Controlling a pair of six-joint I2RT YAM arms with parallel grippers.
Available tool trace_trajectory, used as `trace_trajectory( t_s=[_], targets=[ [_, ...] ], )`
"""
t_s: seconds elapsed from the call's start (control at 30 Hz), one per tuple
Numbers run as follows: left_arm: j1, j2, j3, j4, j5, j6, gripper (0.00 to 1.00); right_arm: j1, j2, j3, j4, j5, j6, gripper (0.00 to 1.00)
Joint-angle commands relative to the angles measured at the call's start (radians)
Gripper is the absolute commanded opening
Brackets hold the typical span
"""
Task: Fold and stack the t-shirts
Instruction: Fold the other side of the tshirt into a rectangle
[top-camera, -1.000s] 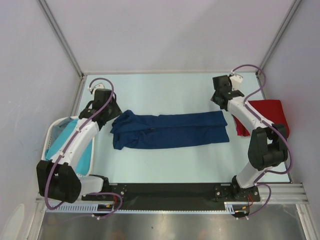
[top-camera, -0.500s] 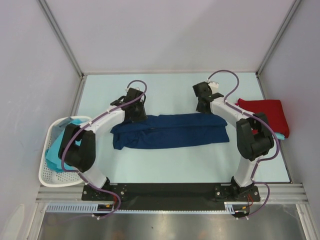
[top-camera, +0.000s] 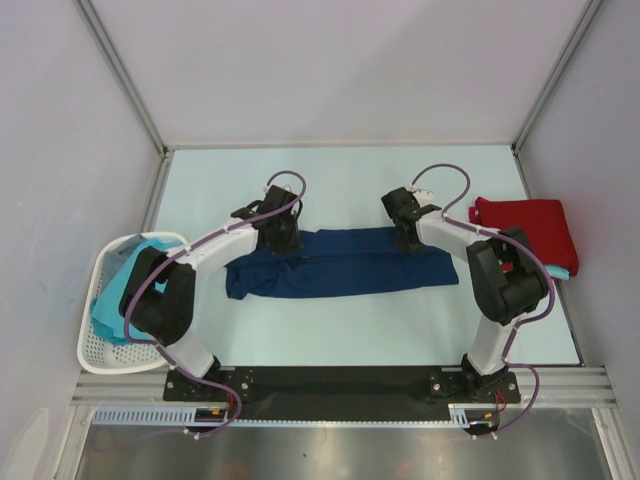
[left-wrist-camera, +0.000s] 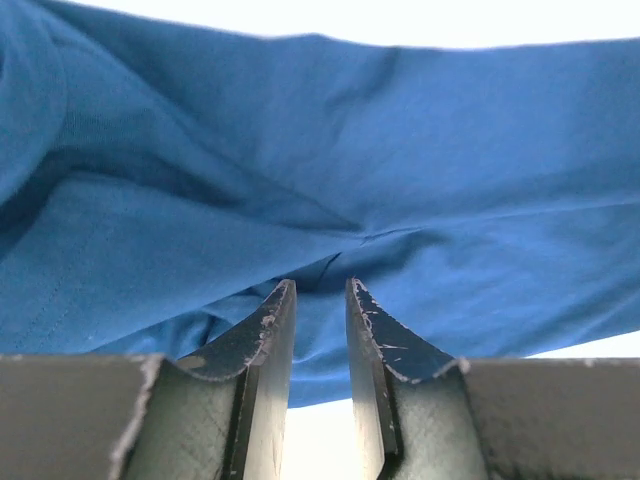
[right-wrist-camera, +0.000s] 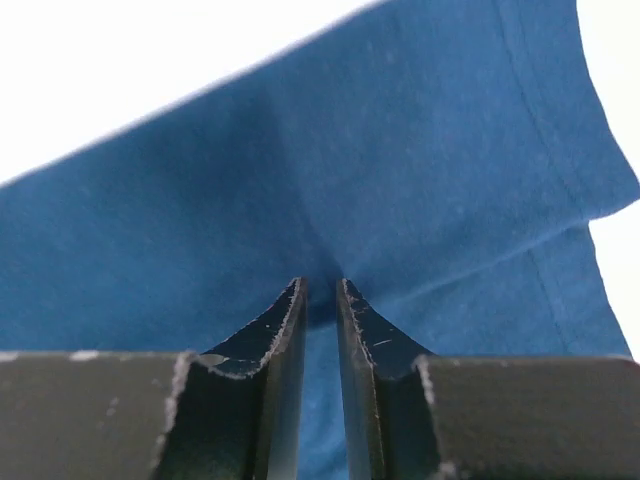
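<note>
A navy t-shirt (top-camera: 340, 264) lies in a long band folded lengthwise across the middle of the table. My left gripper (top-camera: 281, 236) is above its middle fold near the left end. Its jaws (left-wrist-camera: 320, 285) are narrowed with nothing between them. At the middle fold near the right end, my right gripper (top-camera: 405, 233) has its jaws (right-wrist-camera: 320, 287) almost together on a pinch of the same shirt (right-wrist-camera: 380, 170). A folded red t-shirt (top-camera: 528, 224) rests at the right, with a turquoise t-shirt (top-camera: 563, 271) peeking out from under it.
A white perforated basket (top-camera: 95, 345) stands at the left table edge with turquoise cloth (top-camera: 122, 288) heaped in it. The pale table (top-camera: 340, 180) is walled at the back and on both sides. A black rail (top-camera: 340, 382) carries the arm bases along the near edge.
Both arms swung in from the sides to the navy t-shirt's middle fold and came down, the left staying above it. Both pairs of jaws narrowed. The left arm came away from the basket.
</note>
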Motion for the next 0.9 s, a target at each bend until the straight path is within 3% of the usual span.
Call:
trace_trajectory(
  t_s=[0.0,0.33,0.6,0.87],
  targets=[
    [-0.007,-0.007,-0.031,0.018,0.012,-0.022,0.31,0.018,-0.044,-0.037,0.006,-0.011,0.038,0.23],
    [-0.018,-0.019,-0.057,0.008,-0.015,-0.025,0.31,0.047,-0.017,-0.093,0.006,-0.033,0.06,0.2],
    [-0.016,-0.171,0.07,-0.064,-0.172,0.018,0.38,0.051,-0.193,0.044,0.01,0.039,-0.011,0.23],
    [0.056,-0.081,0.092,-0.105,-0.147,0.029,0.36,0.057,-0.179,0.076,-0.007,0.022,-0.011,0.23]
  ],
)
